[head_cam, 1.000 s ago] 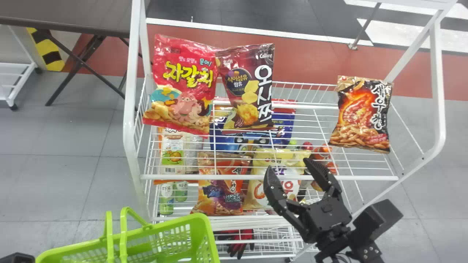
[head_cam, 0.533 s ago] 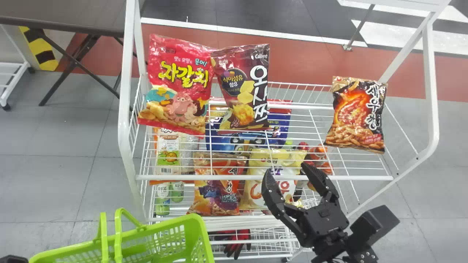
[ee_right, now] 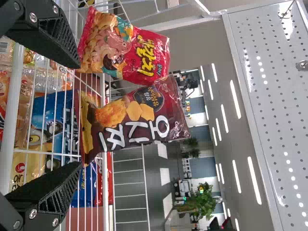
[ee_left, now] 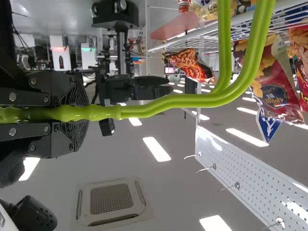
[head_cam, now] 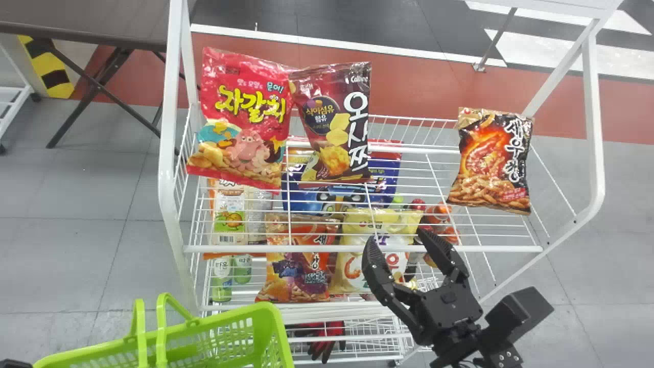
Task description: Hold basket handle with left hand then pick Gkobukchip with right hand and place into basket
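My right gripper (head_cam: 396, 236) stands open at the rack's front edge in the head view. In the right wrist view, the right gripper (ee_right: 79, 115) has a gap between its fingers, with the upper-shelf bags farther off. A blue snack bag (head_cam: 334, 197) lies beneath the upper wires, partly covered; I cannot tell whether it is the Gkobukchip. The green basket (head_cam: 278, 324) is at the lower left. A dark bit of my left gripper (head_cam: 19, 364) shows at the bottom-left corner. In the left wrist view, the left gripper (ee_left: 72, 113) is shut on the basket handles (ee_left: 168, 103).
The white wire rack (head_cam: 357, 249) carries a red bag (head_cam: 245, 120), a maroon bag (head_cam: 334, 122) and, at right, a black-orange bag (head_cam: 493, 161). Below are an orange bag (head_cam: 299, 260), a yellow bag (head_cam: 352, 266) and bottles (head_cam: 222, 281). A dark table (head_cam: 87, 20) stands at far left.
In the head view the rack, its bags and the basket have shifted steadily left. The right gripper has shifted slightly left too, less than the rack, and remains open.
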Robot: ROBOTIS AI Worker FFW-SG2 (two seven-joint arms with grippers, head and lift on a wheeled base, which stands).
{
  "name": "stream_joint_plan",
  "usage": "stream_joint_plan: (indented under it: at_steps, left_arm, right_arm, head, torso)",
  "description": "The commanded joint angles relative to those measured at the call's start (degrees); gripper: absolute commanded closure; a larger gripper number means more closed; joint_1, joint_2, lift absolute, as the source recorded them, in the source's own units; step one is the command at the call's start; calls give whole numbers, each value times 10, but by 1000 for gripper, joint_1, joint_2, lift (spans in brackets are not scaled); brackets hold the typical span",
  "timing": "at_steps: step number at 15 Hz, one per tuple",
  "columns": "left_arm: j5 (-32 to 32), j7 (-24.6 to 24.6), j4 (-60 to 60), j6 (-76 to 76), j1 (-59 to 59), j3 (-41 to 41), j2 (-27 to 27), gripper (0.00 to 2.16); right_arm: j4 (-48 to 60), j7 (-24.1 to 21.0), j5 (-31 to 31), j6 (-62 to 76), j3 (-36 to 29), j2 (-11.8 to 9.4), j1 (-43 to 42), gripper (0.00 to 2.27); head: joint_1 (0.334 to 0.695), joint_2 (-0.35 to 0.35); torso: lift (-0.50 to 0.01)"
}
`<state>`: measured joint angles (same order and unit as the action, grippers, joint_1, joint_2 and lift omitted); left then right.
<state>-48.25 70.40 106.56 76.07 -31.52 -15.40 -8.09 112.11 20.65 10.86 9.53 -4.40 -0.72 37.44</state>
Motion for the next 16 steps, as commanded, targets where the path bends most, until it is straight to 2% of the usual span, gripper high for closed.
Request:
stream_joint_plan:
  at_steps: [1, 16]
  left_arm:
    - [1, -2, 0, 0, 1, 2, 0, 2155]
    - [-1, 1, -6, 0, 1, -2, 0, 2155]
  right_arm:
    - [-1, 0, 6, 0, -3, 0, 0, 90]
    - [-6, 0, 6, -2, -5, 3, 1, 93]
  head:
    - [695, -210]
    - [695, -214]
  torso:
    - [0]
    - [0]
